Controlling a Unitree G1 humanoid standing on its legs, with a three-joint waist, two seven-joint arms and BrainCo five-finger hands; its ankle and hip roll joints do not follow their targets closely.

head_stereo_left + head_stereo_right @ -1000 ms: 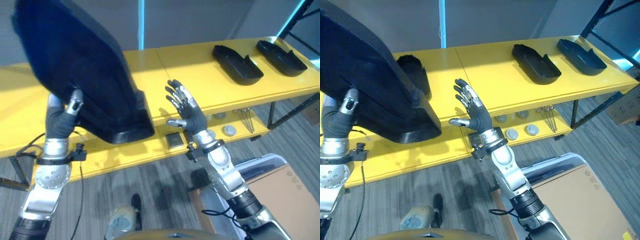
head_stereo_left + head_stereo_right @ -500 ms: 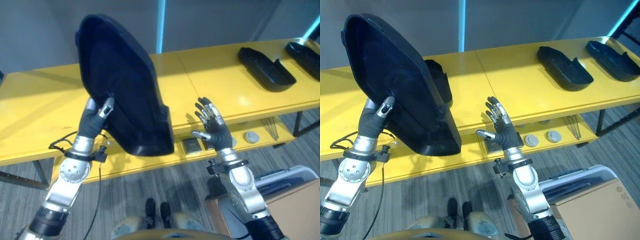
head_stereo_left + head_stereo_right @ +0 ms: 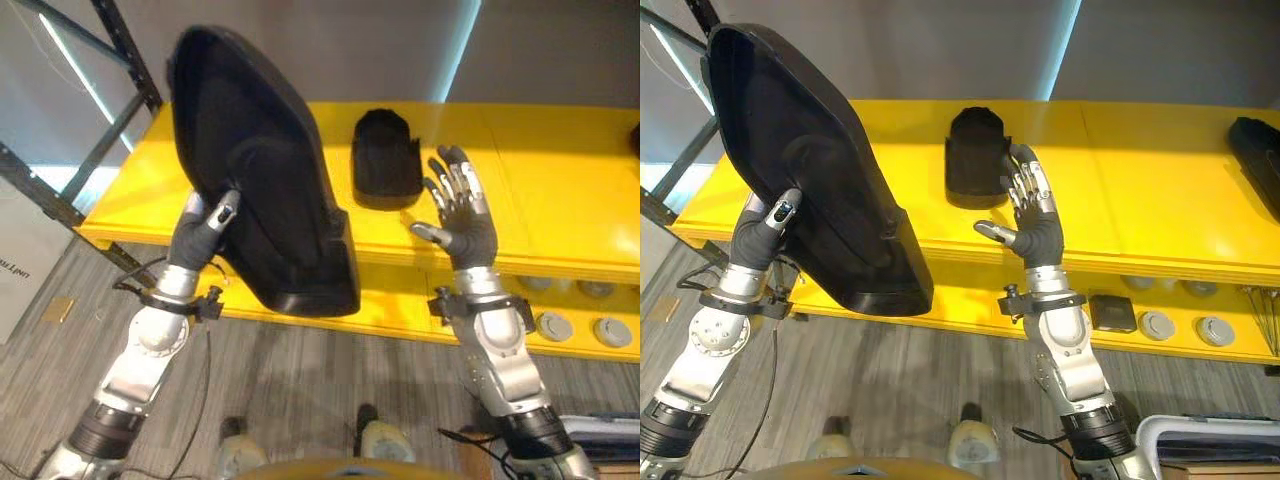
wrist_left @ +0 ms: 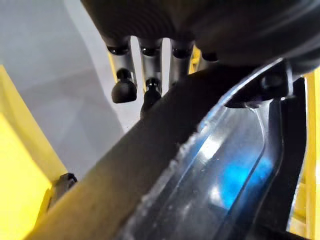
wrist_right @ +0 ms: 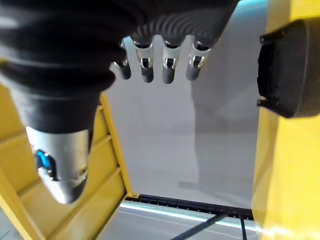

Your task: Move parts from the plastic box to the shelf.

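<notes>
Yellow shelf (image 3: 1160, 200) already carries small black parts (image 3: 975, 160). I see my left hand (image 3: 200, 225) clamped on the big black part (image 3: 260, 190), raised at the shelf's front edge and not yet set down; my right hand (image 3: 1033, 215) hovers spread, empty.

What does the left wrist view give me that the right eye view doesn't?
Left wrist view: the left hand's fingers curled over the edge of the large black part, seen close. Right eye view: the right hand open and empty, small black parts lying on the yellow shelf, round discs on the lower level. Both show the left hand holding the large part.
</notes>
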